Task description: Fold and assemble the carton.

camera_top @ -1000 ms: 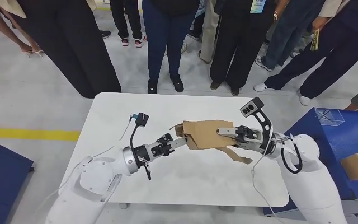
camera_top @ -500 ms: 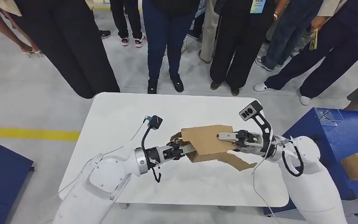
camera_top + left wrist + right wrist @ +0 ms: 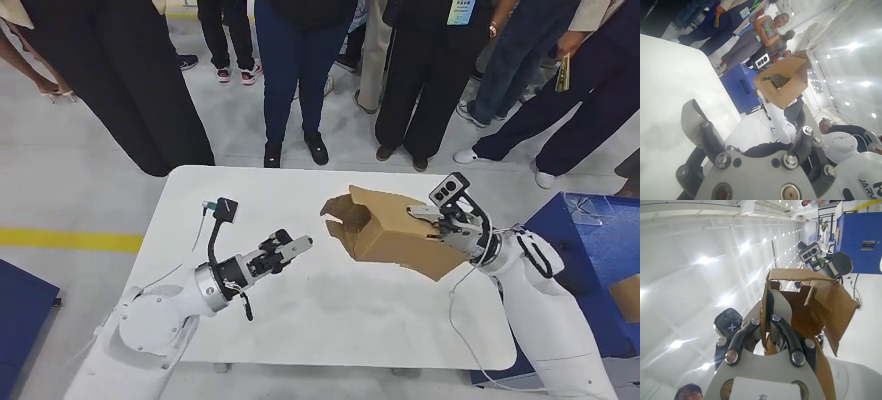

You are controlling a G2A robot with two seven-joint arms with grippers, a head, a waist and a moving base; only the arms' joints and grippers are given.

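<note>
the right gripper (image 3: 766, 300) is clamped on one wall of the carton (image 3: 385, 232), one finger inside and one outside. the carton, opened into a tube with loose flaps, hangs above the tabletop (image 3: 330, 320). the left gripper (image 3: 298, 243) is spread wide with nothing in it, apart from the carton.

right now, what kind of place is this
Probably a demo or exhibition hall: a crowd stands by the table, some wear badge lanyards, and rows of ceiling lights shine high above.
</note>
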